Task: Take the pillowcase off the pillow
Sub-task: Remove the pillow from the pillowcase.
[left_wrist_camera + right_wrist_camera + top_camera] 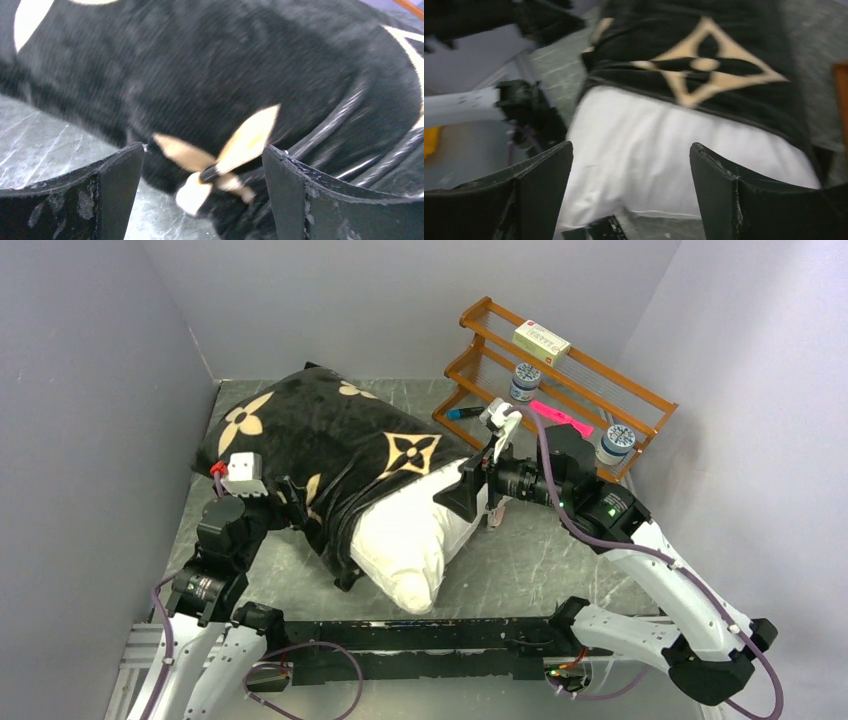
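Note:
The black pillowcase [300,435] with tan flower motifs covers the far part of the white pillow [410,540], whose near end sticks out bare toward the table's front. My left gripper [290,502] is at the pillowcase's near left edge, jaws wide apart and holding nothing. In the left wrist view the black plush of the pillowcase [225,85] fills the frame just beyond the left gripper [204,152]. My right gripper [470,490] stands open beside the pillow's right side. In the right wrist view the pillow [649,145] lies beyond the empty right gripper [631,150], with the pillowcase [704,55] behind it.
An orange wooden rack [560,380] stands at the back right with a box [541,341], two small jars [526,381] and a pink item on it. Grey walls close in left, back and right. The marbled table [540,560] shows bare in front of the right arm.

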You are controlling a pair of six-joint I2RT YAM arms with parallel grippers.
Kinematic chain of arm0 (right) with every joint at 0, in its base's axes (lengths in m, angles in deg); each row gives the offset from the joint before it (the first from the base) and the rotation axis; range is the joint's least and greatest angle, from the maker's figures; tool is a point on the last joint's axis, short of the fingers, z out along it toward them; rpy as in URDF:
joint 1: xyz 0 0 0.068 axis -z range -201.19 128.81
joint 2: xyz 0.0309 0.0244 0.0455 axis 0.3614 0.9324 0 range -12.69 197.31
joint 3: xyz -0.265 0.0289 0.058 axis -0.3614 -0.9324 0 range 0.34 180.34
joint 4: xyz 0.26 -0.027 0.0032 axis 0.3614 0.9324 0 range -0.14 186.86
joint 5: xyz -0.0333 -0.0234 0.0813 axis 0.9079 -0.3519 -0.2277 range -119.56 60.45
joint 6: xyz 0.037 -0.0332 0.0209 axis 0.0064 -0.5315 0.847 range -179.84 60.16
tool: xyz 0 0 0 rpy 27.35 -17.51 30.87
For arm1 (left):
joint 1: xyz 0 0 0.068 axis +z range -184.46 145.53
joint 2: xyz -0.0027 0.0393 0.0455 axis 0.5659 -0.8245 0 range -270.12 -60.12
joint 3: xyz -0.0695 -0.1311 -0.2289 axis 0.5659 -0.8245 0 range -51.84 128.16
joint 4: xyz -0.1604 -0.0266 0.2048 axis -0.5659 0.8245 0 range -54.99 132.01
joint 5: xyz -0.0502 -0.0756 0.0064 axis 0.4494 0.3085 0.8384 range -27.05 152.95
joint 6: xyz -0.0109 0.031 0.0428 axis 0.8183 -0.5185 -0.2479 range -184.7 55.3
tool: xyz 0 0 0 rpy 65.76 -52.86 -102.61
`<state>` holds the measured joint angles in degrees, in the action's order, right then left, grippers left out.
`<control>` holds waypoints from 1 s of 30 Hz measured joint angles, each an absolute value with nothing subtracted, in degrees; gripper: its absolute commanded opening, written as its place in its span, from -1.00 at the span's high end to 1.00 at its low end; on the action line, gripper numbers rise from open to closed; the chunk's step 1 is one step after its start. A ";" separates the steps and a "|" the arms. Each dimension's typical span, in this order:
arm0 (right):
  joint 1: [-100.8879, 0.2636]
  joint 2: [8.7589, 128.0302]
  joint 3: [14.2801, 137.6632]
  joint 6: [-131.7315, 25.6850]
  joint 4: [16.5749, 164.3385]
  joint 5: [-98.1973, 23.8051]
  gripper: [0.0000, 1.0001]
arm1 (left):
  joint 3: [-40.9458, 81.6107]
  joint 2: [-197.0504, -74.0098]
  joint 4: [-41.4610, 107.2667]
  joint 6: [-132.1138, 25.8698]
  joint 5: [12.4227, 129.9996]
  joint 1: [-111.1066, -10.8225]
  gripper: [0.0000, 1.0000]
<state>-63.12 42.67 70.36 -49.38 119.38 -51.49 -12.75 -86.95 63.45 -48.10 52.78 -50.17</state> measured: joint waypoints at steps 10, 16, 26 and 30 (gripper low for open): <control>-50.44 45.55 64.45 -42.67 119.62 -35.14 -0.99 | -6.32 -90.12 63.23 -51.80 65.78 -50.13 -0.93; -32.47 47.45 53.59 -33.40 111.77 -45.57 -0.98 | -1.75 -95.37 63.52 -54.13 75.83 -50.13 -0.93; -24.47 53.81 41.94 -17.16 94.24 -66.46 -0.97 | 4.04 -105.03 63.56 -56.34 86.13 -50.13 -0.93; -25.79 53.68 39.41 -14.26 89.35 -71.05 -0.99 | 6.23 -108.46 63.45 -56.30 88.73 -50.13 -0.93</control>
<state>-25.79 53.68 39.41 -14.26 89.35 -71.05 6.23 -108.46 63.45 -56.30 88.73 -50.13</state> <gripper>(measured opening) 0.989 0.963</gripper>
